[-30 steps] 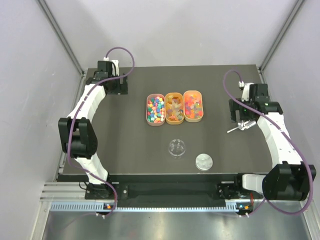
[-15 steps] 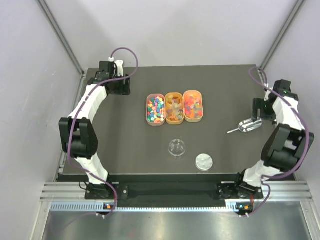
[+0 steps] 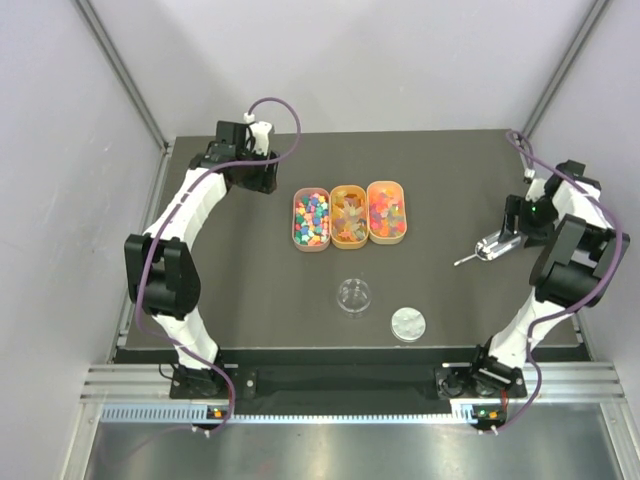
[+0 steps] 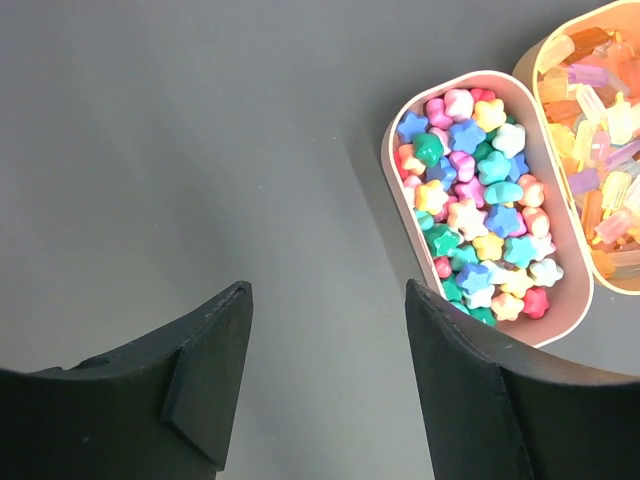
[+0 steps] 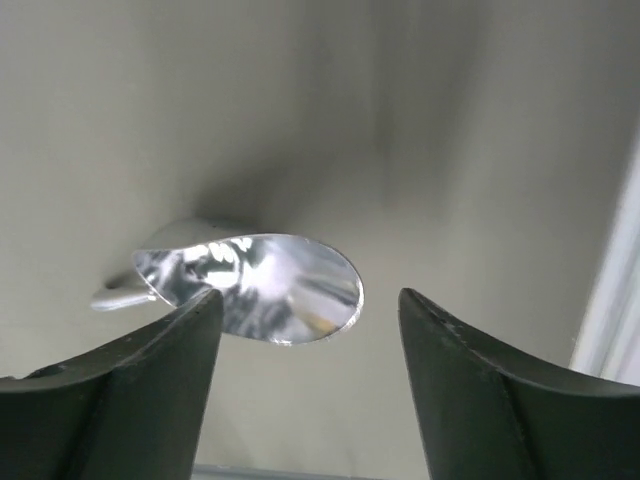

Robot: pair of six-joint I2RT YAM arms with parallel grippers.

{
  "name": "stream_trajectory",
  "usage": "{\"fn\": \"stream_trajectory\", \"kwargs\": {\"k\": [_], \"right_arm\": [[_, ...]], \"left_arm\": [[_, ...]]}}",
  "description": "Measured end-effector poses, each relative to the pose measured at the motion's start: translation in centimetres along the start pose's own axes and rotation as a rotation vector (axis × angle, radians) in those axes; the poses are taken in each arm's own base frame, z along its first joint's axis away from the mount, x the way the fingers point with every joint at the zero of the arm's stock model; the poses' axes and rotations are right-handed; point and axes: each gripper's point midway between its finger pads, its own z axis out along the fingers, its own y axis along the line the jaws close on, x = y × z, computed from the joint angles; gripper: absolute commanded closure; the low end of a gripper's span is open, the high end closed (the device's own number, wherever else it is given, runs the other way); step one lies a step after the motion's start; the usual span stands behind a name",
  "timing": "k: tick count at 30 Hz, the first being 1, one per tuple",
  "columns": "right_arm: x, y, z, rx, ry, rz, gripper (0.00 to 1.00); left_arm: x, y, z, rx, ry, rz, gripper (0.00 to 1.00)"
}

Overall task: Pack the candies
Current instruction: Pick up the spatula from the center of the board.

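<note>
- The candies (image 3: 349,215) lie where they lay a second ago, filling three oval trays (image 3: 312,250) set side by side at the middle of the table (image 3: 240,280).
- The left tray holds star-shaped sweets (image 4: 480,240) in many colours, the middle one pale yellow-orange gummies (image 4: 600,190), and the right one reddish-orange pieces.
- The left gripper (image 4: 325,300) has swung closer and is now just left of the trays, its fingers apart and empty.
- The right gripper (image 5: 310,300) has drawn back to the table's right edge, its fingers apart above the metal scoop (image 5: 270,285), which lies ungripped on the table.
</note>
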Motion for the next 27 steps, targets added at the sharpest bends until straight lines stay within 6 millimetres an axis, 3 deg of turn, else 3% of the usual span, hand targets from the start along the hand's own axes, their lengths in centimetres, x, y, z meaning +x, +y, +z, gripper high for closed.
{"fn": "stream_trajectory", "kwargs": {"k": [9, 10, 11, 12, 14, 16, 17, 21, 25, 27], "right_arm": [[-2.1, 1.3, 1.8, -0.136, -0.006, -0.013, 0.76], [-2.3, 1.4, 1.9, -0.149, -0.008, -0.019, 0.81], [-2.6, 1.5, 1.9, -0.159, -0.013, -0.024, 0.93], [-2.9, 1.6, 1.7, -0.168, -0.020, -0.032, 1.00], [-3.5, 2.4, 1.3, -0.197, -0.032, -0.056, 1.00], [-4.0, 3.6, 0.3, -0.231, -0.034, -0.098, 1.00], [-4.3, 4.2, 0.0, -0.242, -0.037, -0.133, 1.00], [-6.1, 8.8, -1.9, -0.273, -0.056, -0.388, 1.00], [-8.1, 16.6, -4.7, -0.267, -0.130, -0.753, 1.00], [-8.7, 21.0, -6.8, -0.269, -0.194, -0.911, 1.00]], "left_arm": [[0.0, -1.3, 0.3, 0.022, 0.004, 0.038, 0.50], [0.0, -1.6, 0.3, 0.026, 0.004, 0.046, 0.54], [0.0, -1.9, 0.4, 0.030, 0.007, 0.053, 0.70], [0.1, -2.1, 0.5, 0.034, 0.009, 0.060, 0.75], [0.2, -2.6, 0.7, 0.044, 0.013, 0.079, 0.87], [0.4, -3.0, 1.0, 0.058, 0.024, 0.103, 0.87], [0.3, -3.4, 1.1, 0.078, 0.028, 0.121, 0.86], [-1.4, -5.3, 1.2, 0.182, 0.008, 0.151, 0.65], [-7.0, -8.2, -0.9, 0.327, -0.128, 0.105, 0.24], [-10.0, -9.7, -2.5, 0.403, -0.218, 0.081, 0.25]]}}
